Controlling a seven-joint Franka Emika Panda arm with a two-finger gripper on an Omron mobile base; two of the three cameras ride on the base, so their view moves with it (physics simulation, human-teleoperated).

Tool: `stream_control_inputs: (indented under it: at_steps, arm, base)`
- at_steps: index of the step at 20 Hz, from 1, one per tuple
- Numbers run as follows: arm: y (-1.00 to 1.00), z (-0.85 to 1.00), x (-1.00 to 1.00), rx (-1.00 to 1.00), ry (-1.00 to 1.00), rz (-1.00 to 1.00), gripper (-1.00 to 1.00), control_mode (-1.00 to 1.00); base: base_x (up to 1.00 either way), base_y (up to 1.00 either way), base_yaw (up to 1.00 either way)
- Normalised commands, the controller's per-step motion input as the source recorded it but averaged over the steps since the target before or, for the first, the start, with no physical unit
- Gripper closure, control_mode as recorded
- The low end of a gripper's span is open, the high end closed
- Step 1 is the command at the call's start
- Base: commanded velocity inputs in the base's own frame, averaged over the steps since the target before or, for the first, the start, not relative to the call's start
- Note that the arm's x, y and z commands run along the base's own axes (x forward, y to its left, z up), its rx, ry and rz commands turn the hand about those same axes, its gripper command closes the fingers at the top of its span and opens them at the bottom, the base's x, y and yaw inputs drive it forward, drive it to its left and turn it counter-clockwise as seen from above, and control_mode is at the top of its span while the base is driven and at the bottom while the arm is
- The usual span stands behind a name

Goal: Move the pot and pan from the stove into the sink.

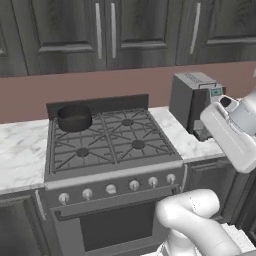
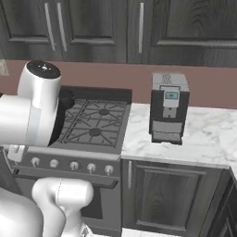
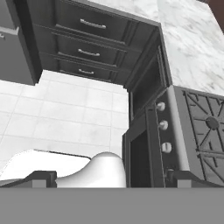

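Nearest the lens, the hand (image 3: 109, 179) hangs over the floor in front of the stove with its fingers spread wide and nothing between them, judged not yet committed to a grasp. The pot (image 1: 74, 117) sits on the rear left burner of the stove (image 1: 112, 145), well apart from the hand. Outward, a coffee machine (image 1: 192, 102) stands on the tabletop (image 1: 177, 132) just right of the stove, and drawers (image 3: 87, 48) line the base cabinets. The other grates look unobstructed.
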Motion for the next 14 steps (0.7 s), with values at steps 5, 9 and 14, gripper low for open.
stream_control_inputs:
  at_steps: [5, 9, 14]
  arm:
    - [0.00, 0.00, 0.00, 0.00, 0.00, 0.00, -1.00, 1.00]
    - [0.00, 0.00, 0.00, 0.00, 0.00, 0.00, -1.00, 1.00]
    - [0.00, 0.00, 0.00, 0.00, 0.00, 0.00, -1.00, 1.00]
  base:
    - [0.00, 0.93, 0.00]
    - [0.00, 0.93, 0.00]
    - [0.00, 0.49, 0.00]
